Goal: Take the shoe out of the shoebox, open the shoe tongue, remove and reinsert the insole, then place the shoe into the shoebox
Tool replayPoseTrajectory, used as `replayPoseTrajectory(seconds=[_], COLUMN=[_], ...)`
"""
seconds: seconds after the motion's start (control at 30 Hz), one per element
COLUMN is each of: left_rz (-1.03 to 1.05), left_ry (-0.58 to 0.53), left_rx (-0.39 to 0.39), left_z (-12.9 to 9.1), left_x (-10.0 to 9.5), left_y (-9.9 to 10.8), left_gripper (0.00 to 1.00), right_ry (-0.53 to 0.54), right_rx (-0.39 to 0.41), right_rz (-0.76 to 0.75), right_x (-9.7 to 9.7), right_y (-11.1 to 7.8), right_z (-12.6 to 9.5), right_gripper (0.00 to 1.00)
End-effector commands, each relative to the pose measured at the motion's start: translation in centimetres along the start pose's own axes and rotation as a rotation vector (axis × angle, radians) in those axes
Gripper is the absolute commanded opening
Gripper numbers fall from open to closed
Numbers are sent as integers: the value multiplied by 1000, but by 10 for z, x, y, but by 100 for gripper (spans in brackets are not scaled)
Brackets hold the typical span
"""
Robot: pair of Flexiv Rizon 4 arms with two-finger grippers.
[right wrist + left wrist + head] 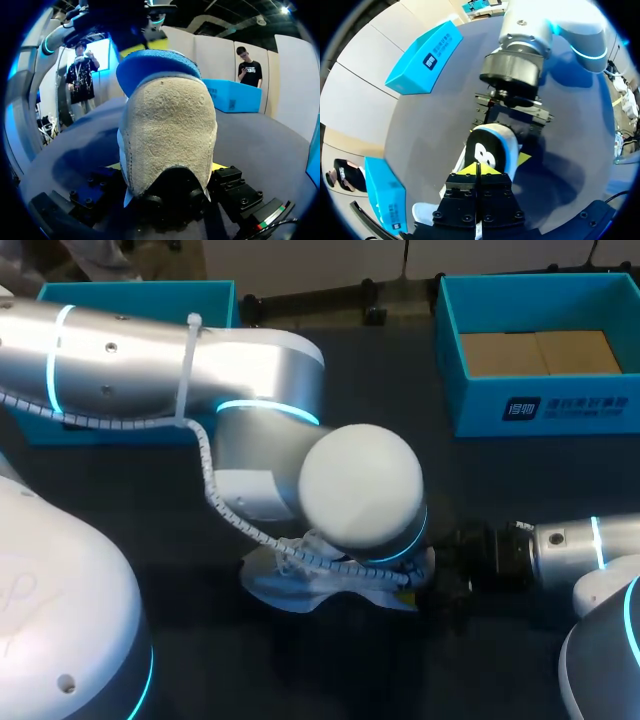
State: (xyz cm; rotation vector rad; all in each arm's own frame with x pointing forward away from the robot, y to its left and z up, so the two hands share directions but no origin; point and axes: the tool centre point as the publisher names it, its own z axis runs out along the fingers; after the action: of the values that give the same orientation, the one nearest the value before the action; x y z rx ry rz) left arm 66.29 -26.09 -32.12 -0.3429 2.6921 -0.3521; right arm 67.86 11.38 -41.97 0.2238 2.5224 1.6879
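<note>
The shoe lies on the dark counter, out of the box. The right tool clamps its grey heel, one yellow tip at each side. Over the shoe's black insole, the left tool has its tips pressed together; whether they pinch anything cannot be told. An open shoebox stands well beyond the shoe towards the right arm, and a second blue box towards the left.

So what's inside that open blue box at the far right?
Only a tan cardboard liner shows inside the shoebox; the shoe sits out on the table instead. The box's near wall hides the front strip of its floor.
</note>
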Motion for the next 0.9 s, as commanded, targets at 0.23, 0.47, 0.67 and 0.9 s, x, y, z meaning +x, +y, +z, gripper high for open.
replayPoseTrajectory(seconds=[0.23,0.47,0.67,0.9], left_rz=[26,39,52,51], left_ry=[-25,4,17,42], left_rx=[39,52,48,18], left_z=[-29,-35,-33,-20], left_x=[13,17,22,18], left_y=[15,17,18,12], left_gripper=[0,19,24,21], right_ry=[0,0,0,0], right_rx=[4,4,4,4], right_rz=[0,0,0,0], right_x=[1,1,1,1], right_y=[0,0,0,0], right_z=[1,1,1,1], right_gripper=[0,0,0,0])
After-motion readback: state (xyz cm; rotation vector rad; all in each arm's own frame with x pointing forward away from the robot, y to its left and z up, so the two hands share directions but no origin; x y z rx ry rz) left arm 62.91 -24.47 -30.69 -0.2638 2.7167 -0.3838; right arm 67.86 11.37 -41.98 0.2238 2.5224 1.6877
